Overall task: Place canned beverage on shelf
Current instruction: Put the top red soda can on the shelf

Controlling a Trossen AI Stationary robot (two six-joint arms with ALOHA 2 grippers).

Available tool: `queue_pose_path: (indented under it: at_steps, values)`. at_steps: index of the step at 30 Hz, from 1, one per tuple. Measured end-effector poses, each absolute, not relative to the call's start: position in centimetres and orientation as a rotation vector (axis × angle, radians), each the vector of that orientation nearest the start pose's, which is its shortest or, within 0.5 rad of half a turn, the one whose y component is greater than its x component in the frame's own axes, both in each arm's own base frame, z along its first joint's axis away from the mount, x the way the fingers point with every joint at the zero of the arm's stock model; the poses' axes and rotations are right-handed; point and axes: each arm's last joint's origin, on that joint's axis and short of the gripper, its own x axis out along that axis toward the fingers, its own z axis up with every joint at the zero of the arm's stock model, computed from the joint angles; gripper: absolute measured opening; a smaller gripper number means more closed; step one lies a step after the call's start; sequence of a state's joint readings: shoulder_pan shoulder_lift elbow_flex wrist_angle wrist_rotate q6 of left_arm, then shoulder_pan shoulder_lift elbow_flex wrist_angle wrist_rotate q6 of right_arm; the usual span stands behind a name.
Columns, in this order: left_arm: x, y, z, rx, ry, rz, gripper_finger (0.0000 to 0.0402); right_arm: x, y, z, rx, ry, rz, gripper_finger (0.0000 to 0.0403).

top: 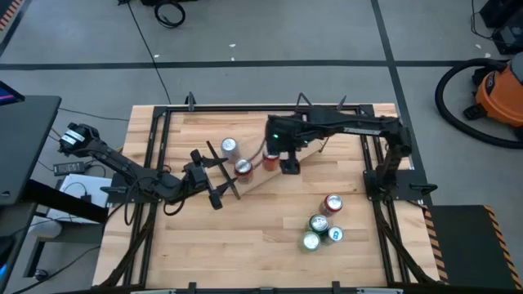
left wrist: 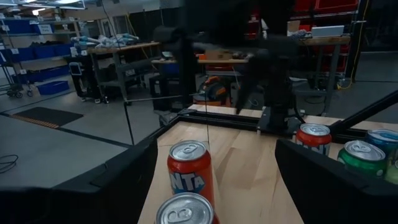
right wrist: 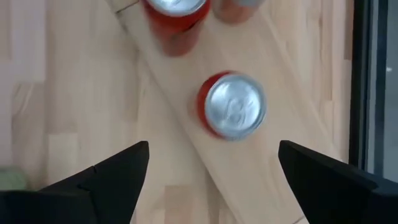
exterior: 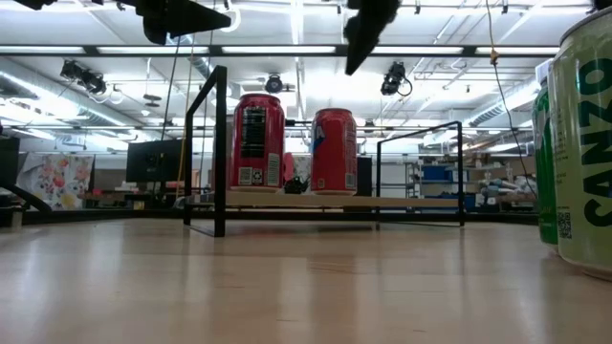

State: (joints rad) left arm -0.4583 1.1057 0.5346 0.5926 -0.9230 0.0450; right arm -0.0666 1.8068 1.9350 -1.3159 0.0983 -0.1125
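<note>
Red cans stand on the shelf (top: pixel 245 175); your right claw (right wrist: pixel 211 163) hangs above it.
Its fingers are apart over one red can (right wrist: pixel 233 106). Left claw (top: pixel 214 173), fingers apart, is at the shelf's end; spare cans (top: pixel 323 229) stay close together.

A robotics lab or workshop is showing here; strip lights (exterior: pixel 287 50) are running along an open ceiling; metal racks with blue bins (left wrist: pixel 28 28) are lining one wall; cluttered workbenches (left wrist: pixel 118 53) are standing on grey concrete floor (top: pixel 270 33); an orange shop vacuum (top: pixel 498 94) is sitting beside the butcher-block table (top: pixel 245 245).
</note>
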Motion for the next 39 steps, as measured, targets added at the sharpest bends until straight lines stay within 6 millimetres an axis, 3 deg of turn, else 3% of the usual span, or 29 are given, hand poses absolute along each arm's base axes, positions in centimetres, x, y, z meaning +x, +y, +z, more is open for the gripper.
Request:
queue_pose_path:
  at_steps: [4, 9, 13, 17, 26, 39]
  values:
    - [21.2, -7.9, 25.9, 0.023, -0.007, 0.465, 0.0336, 33.7, -2.3, 34.8, -0.124, 1.174, -0.093, 0.0366]
    - [21.2, -7.9, 25.9, 0.018, -0.008, 0.465, 0.0336, 32.9, -2.9, 30.8, -0.075, 1.157, -0.104, 0.0366]
    - [21.2, -7.9, 25.9, 0.017, -0.009, 0.465, 0.0336, 32.8, -4.0, 27.6, -0.048, 1.193, -0.128, 0.0366]
    - [21.3, -7.8, 25.9, 0.023, -0.007, 0.472, 0.0336, 33.3, -4.9, 25.7, 0.002, 1.176, -0.146, 0.0364]
    - [21.3, -7.8, 25.8, 0.028, 0.005, 0.472, 0.0336, 34.3, -5.3, 24.6, 0.184, 1.123, -0.093, 0.0334]
    - [21.3, -7.8, 25.8, 0.027, 0.005, 0.471, 0.0336, 35.4, -4.0, 24.1, 0.194, 1.075, -0.025, 0.0304]
